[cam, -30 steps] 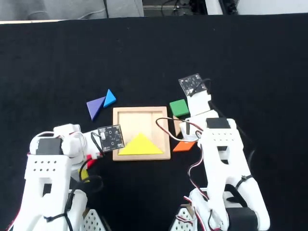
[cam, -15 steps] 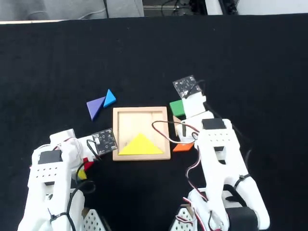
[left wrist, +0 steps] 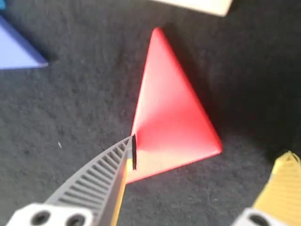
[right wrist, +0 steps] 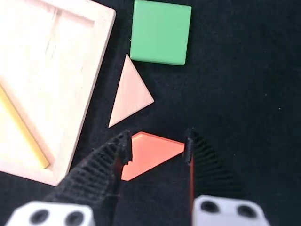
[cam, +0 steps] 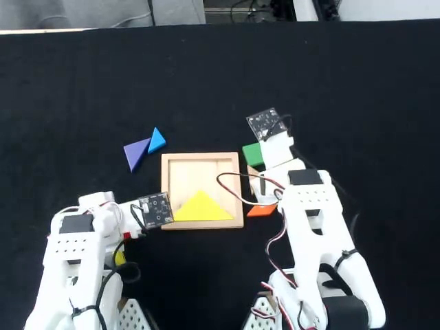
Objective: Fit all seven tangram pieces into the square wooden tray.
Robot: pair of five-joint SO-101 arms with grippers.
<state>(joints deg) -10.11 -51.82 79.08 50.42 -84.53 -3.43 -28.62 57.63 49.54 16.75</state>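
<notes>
The square wooden tray (cam: 201,163) lies mid-table with a yellow triangle (cam: 201,207) in its near half. To its left, my left gripper (left wrist: 209,155) is open just above the cloth. Its grey finger touches an edge of the red triangle (left wrist: 169,113), and its yellow finger stands off past the triangle's corner. To the right of the tray, my right gripper (right wrist: 157,140) is open, with one finger on each side of the orange piece (right wrist: 150,153). Just beyond it lie a pale wooden triangle (right wrist: 129,92) and a green square (right wrist: 161,32). The purple triangle (cam: 136,152) and blue triangle (cam: 157,140) touch each other beyond the tray's far left corner.
Black cloth covers the whole table. Both white arm bases stand at the near edge, and loose cables (cam: 237,180) from the right arm hang over the tray's right rim. The far half of the table lies open.
The left arm drew back from the tray, then came a little towards it, lower over the red triangle. The right wrist shifted slightly left. No piece has moved.
</notes>
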